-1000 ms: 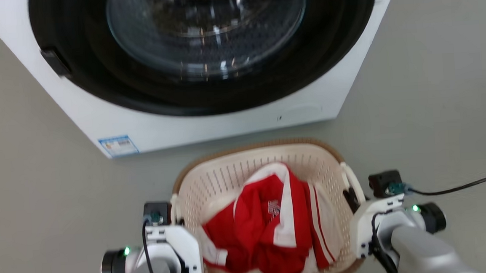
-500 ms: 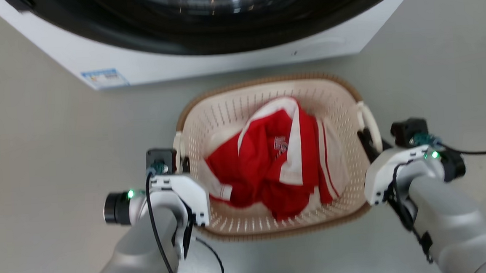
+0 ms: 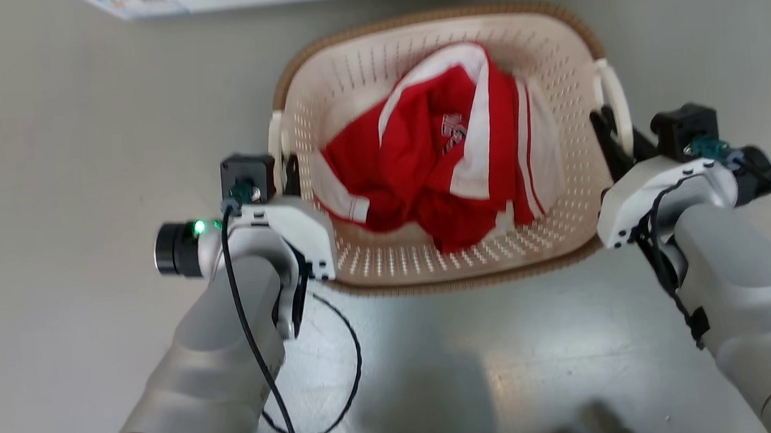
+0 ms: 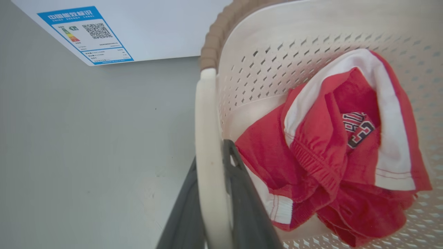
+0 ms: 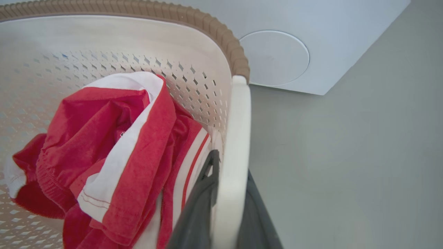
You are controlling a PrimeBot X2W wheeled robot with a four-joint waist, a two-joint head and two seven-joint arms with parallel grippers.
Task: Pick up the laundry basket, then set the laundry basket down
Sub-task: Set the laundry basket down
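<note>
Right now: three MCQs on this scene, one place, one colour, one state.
1. Colour of the laundry basket rim? A) blue B) brown C) black
2. Where is the red-and-white garment? A) draped over the rim B) inside the basket C) hung on a handle
3. The left gripper is: A) open, clear of the basket B) shut on the garment C) shut on the left handle
Key: 1B, woven-look brown band; 2B, crumpled against the perforated walls; 3C, dark fingers pinch the white loop.

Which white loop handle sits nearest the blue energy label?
The cream laundry basket's left handle, held by the left gripper; the right handle sits by the washer's round cover.
</note>
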